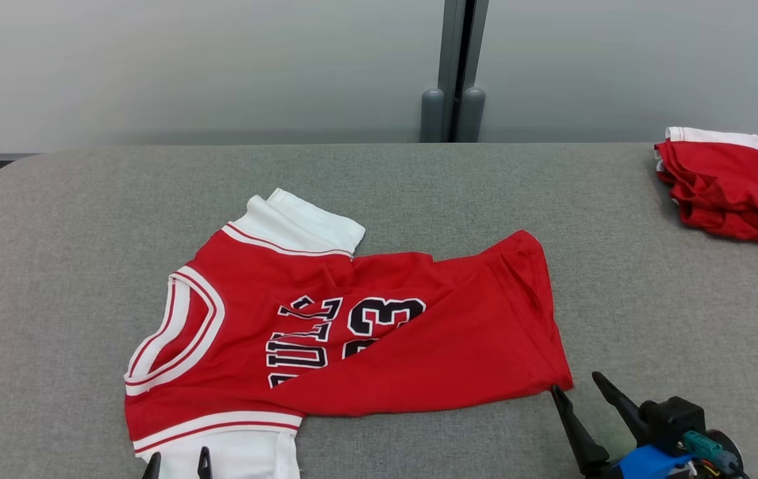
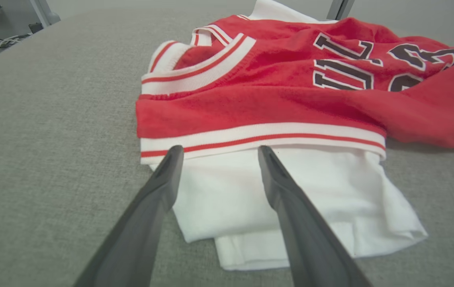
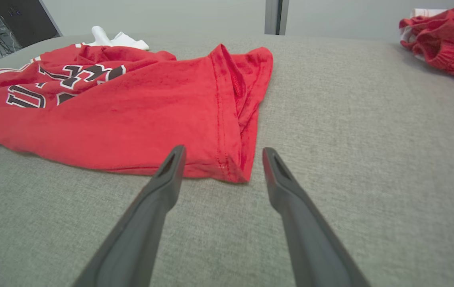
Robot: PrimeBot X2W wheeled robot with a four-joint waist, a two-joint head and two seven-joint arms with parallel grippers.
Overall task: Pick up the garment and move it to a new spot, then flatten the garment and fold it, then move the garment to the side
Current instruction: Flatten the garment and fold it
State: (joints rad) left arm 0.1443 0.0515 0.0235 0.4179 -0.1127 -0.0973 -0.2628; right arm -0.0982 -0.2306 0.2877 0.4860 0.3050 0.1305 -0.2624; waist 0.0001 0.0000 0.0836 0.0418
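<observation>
From where I stand, the garment (image 1: 385, 346), a red jersey with white sleeves, lies near the middle of the grey table (image 1: 86, 219), collar toward the robot's left and hem toward its right. It isn't flat: a broad red flap lies slantwise across the chest and hides part of the lettering and number, and the hem end is rumpled. Whether this is already its new spot, I can't say.

The left pincer (image 2: 219, 153) has its fingers apart and holds nothing, its tips over the near white sleeve (image 2: 290, 199), right at the striped band. The right pincer (image 3: 223, 151) is spread too and empty, low over the table with the near hem corner (image 3: 235, 167) just ahead, between its fingertips.

My guess is that the robot is about to take hold of the two ends to spread the jersey. So flattening looks barely started, if at all, and the proper fold and the move aside are yet to come. A folded red garment (image 1: 731, 193) sits well apart at the far right edge.
</observation>
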